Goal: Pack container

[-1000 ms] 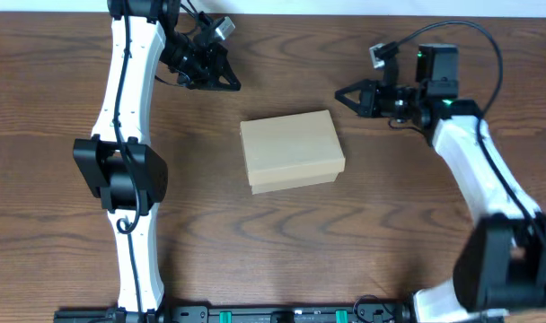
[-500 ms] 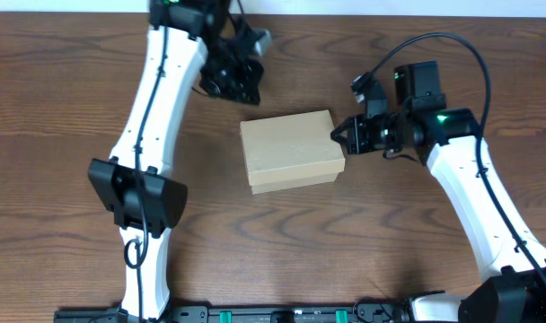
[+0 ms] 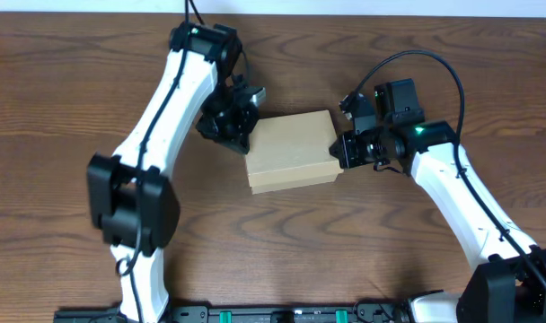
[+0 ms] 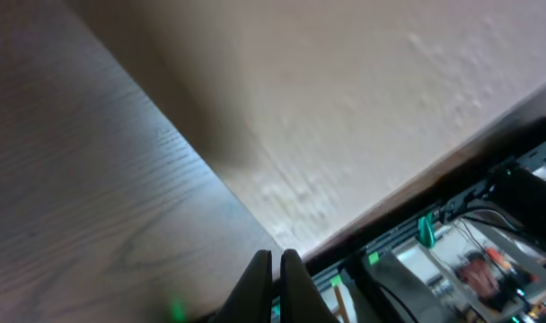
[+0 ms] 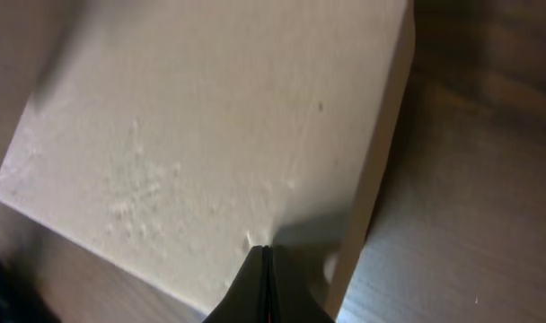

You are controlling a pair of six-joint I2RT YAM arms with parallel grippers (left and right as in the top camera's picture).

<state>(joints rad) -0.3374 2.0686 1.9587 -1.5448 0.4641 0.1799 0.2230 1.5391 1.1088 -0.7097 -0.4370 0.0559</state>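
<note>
Container (image 3: 293, 150) was found shut, central on the tabletop (image 3: 57, 108), flanked by the left claw (image 3: 240, 136) and the right claw (image 3: 341, 151), all 4 fingers pinched together. Equal, opposed pushes were judged safest against skewing.

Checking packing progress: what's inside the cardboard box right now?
Contents cannot be seen: the cardboard box has its lid down, covering the inside. Only its plain tan top shows, with the shut left gripper and right gripper at either side.
</note>
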